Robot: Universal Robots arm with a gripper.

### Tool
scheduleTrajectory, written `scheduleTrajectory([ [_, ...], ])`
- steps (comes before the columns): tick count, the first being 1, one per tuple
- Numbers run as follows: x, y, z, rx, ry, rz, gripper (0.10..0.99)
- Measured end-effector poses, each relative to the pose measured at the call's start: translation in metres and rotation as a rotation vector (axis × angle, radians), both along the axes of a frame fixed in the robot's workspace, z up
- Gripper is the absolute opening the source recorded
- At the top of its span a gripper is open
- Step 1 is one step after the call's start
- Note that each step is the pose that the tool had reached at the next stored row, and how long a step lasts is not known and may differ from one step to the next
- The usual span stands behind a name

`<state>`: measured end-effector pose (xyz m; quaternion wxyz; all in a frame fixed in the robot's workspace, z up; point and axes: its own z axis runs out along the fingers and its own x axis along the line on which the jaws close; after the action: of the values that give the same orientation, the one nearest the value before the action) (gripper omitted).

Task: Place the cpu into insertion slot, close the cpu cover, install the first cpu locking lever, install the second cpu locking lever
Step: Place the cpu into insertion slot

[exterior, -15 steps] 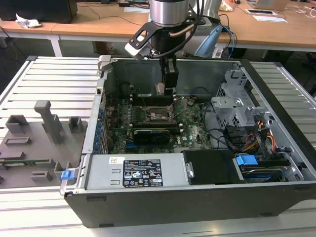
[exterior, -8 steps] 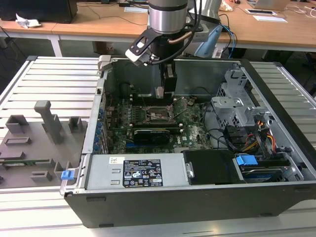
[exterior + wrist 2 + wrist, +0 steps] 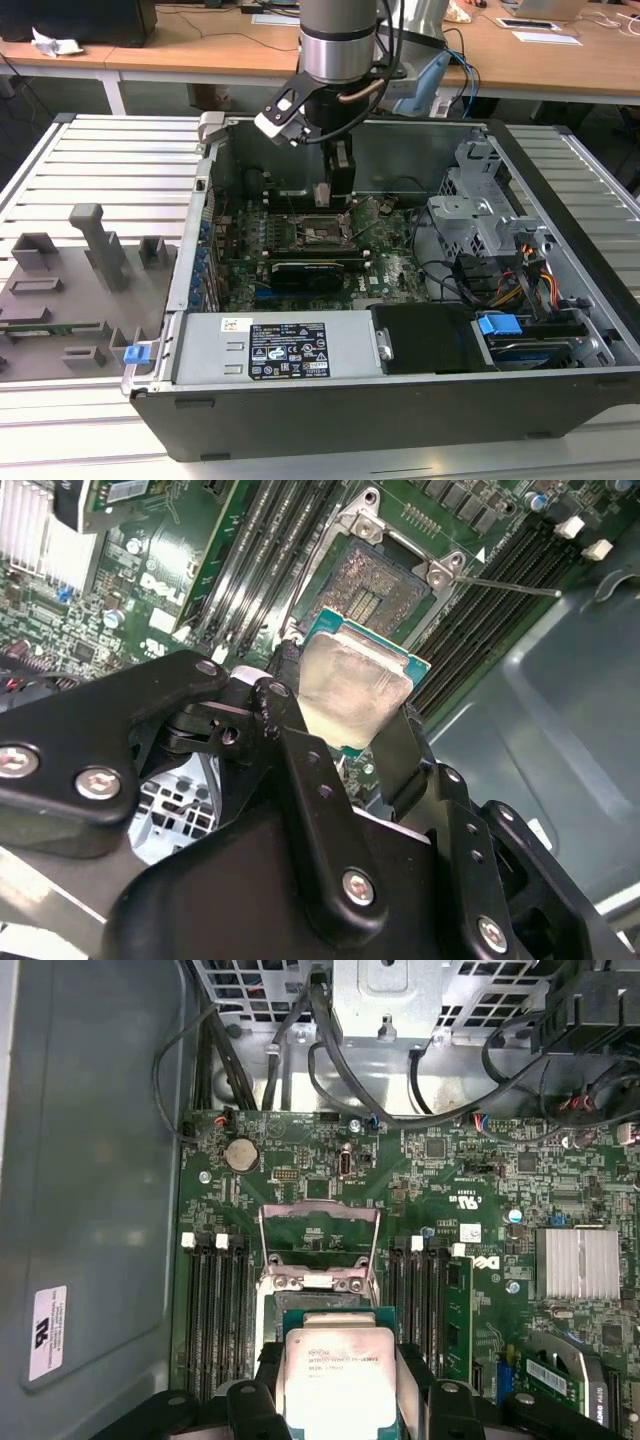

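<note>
Cpu [image 3: 350, 685] was found held off the board, clamped by two opposite edges between the fingers [image 3: 402, 752] of the gripper [image 3: 350, 708]. The jaws were closed on it and the pale metal top faced the camera in both wrist views. In the first wrist view the cpu [image 3: 340, 1375] hung just short of the insertion slot [image 3: 375, 580]. It was not yet seated.

The slot lay near the middle of the motherboard [image 3: 390, 265], toward the far wall of the computer case [image 3: 560, 200] in the exterior view. The gripper [image 3: 335, 195] stood directly over it there. The cpu cover [image 3: 266, 1245] stood swung up and open, with green board showing through its window. A thin metal rod [image 3: 510, 585], judged to be a locking lever, stuck out from one corner of the socket, unlatched.

Handling assessment, as judgement:
- The part appeared light, thin and stiff, so it would need only a modest grip.
- The metal top looked smooth, so a hold on its faces would risk slipping. The edge grip in use was the sound one.
- The underside contacts and the socket's fine pins were judged fragile. Tilt or sideways drag at contact could bend pins.
- The part should be kept level and square to the socket's corners, and lowered without pressing.

Whether the cpu's corner mark matched the socket could not be told.
</note>
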<state>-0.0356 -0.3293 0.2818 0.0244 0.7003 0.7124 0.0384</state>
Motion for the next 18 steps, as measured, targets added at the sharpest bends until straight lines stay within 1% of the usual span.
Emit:
scheduleTrajectory([
  [7,-0.0001,0.0000,-0.0091,0.000,0.0002,0.000,0.529],
  [12,-0.0021,0.0004,-0.0114,-0.002,0.0002,-0.001,0.529],
  [15,-0.0039,0.0013,-0.0183,-0.001,0.0003,-0.025,0.529],
  [18,-0.0045,0.0025,-0.0260,-0.002,0.0003,-0.025,0.529],
])
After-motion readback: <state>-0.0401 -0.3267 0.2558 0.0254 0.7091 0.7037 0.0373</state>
